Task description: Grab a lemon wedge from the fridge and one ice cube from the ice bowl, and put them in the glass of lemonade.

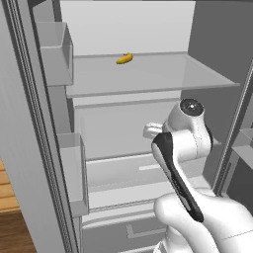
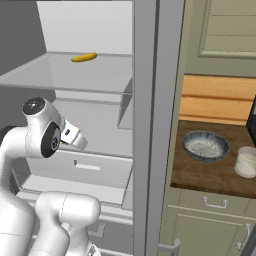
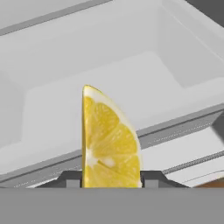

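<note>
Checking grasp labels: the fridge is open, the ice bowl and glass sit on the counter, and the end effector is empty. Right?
Not quite. The end effector is not empty: the hand view shows the lemon wedge gripped between its fingertips. The rest holds: the fridge is open, and the ice bowl and glass of lemonade sit on the counter.

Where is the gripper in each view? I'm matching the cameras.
Left base view: gripper at centre, before the open fridge.
Right base view: left of centre, below the shelf.
Hand view: bottom edge, shut on the lemon wedge.
Shared landmark: the fridge's pale interior.
</note>
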{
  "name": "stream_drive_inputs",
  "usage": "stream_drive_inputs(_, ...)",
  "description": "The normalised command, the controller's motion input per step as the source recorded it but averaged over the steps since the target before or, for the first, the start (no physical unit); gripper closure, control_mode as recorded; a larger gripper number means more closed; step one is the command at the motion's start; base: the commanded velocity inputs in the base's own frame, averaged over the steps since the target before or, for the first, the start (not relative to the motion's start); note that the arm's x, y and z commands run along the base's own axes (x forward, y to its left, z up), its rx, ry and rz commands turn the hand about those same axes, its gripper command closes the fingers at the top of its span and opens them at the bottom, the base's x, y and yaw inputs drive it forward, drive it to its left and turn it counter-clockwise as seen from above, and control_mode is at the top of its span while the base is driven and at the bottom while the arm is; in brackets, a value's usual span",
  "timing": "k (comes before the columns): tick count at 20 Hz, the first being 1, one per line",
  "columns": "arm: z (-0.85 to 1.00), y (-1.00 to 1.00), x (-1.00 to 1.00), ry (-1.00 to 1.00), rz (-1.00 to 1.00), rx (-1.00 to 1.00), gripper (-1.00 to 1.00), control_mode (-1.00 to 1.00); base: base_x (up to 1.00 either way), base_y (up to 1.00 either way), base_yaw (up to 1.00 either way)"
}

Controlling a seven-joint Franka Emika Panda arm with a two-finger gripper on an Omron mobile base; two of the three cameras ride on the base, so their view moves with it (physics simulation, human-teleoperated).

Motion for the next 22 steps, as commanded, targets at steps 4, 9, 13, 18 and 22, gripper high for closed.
stream_drive_inputs(4,0.77,-0.04,-1.0,0.43,0.08,-0.04,1.0,-1.0,0.0,0.0,0.0)
stream_drive_inputs(9,0.34,-0.06,-1.0,0.22,0.01,-0.03,1.0,-1.0,0.0,0.0,0.0)
stream_drive_inputs(13,0.03,-0.17,-1.0,-0.05,0.0,0.0,1.0,-1.0,0.0,0.0,0.0)
stream_drive_inputs(18,0.05,-0.42,-0.87,-0.02,0.0,0.01,1.0,-1.0,0.0,0.0,0.0)
stream_drive_inputs(22,0.02,-0.31,-0.31,0.0,0.0,0.02,1.0,-1.0,0.0,0.0,0.0)
